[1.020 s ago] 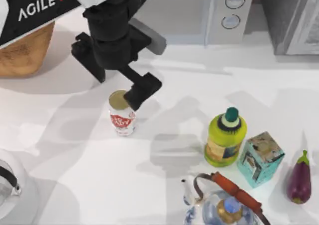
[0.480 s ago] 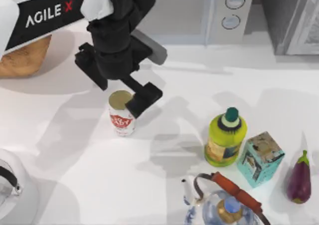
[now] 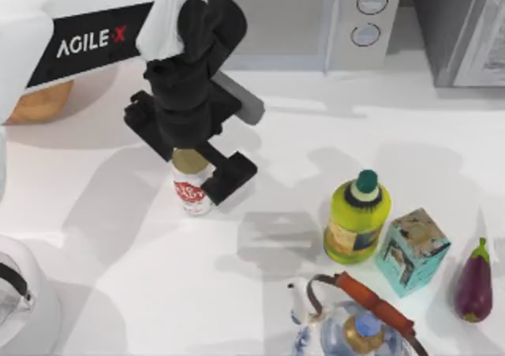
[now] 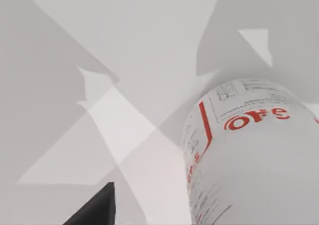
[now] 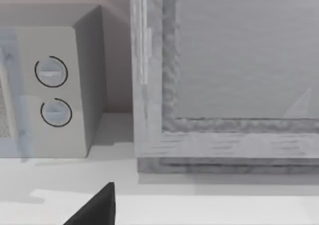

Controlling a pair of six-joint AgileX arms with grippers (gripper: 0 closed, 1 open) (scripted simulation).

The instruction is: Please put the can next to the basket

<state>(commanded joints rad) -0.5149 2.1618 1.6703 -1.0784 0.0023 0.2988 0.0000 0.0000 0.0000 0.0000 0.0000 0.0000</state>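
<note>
White tabletop w/ a microwave [image 3: 347, 20] at the back; the can [image 3: 193, 190] stands upright left of centre, w/ the left gripper [image 3: 199, 176] directly over its gold top, one dark finger [image 3: 229, 176] down beside the can's right side, other hidden, so can't tell if it's clamped. Basket [image 3: 39, 103] sits at the far left edge, mostly under the left arm, well apart from the can. Left wrist view has the can's red-printed wall [image 4: 249, 160] up close; right wrist view faces the microwave's two dials [image 5: 52, 93].
</note>
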